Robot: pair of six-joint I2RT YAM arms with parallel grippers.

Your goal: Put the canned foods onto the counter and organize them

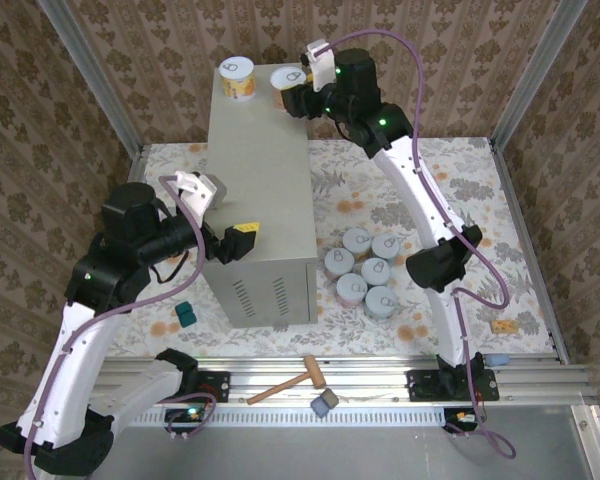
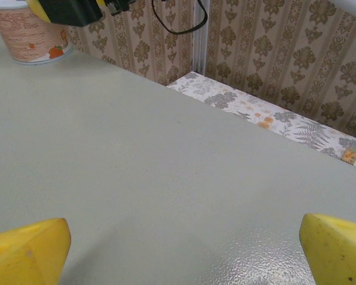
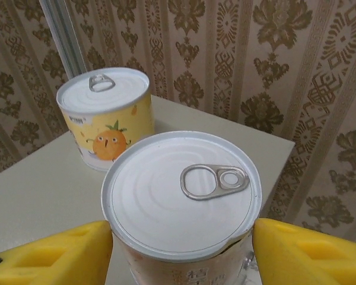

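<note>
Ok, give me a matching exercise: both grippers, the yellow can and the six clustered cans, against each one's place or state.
1 left gripper
2 right gripper
3 yellow can
4 six clustered cans

A on the floral floor beside the counter
B shut on the second can
C open over the counter
D standing free at the counter's far end

Pairs: 1-C, 2-B, 3-D, 4-A

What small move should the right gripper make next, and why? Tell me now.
Probably nudge the gripped can slightly toward the yellow can, away from the counter edge. The right gripper is shut on it, close to the far corner.
</note>
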